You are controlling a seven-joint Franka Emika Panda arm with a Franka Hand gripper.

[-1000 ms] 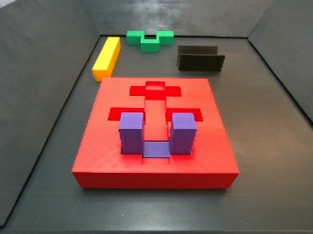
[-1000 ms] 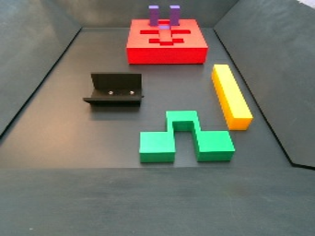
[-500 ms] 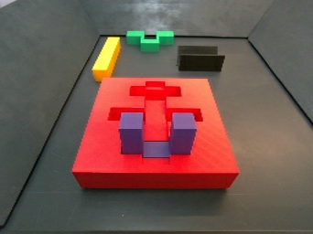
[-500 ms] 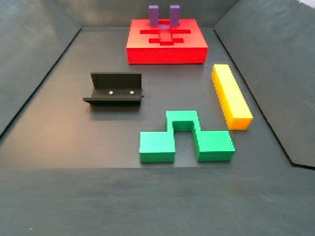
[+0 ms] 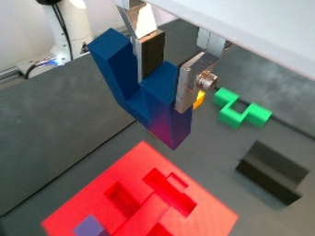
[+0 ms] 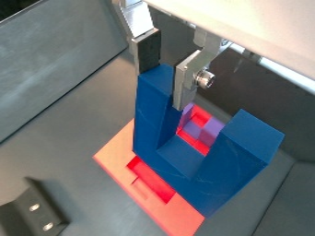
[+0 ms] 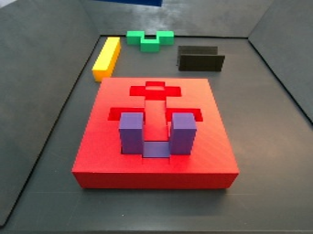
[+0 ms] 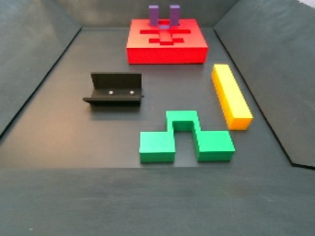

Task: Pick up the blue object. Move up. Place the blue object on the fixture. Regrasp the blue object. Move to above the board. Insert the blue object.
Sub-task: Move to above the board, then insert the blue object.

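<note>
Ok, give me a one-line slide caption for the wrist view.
Claw shut on the blue object, hanging above the board.

Gripper seen only in both wrist views, out of both side views; silver fingers clamped on one prong of the blue object, held high.
</note>
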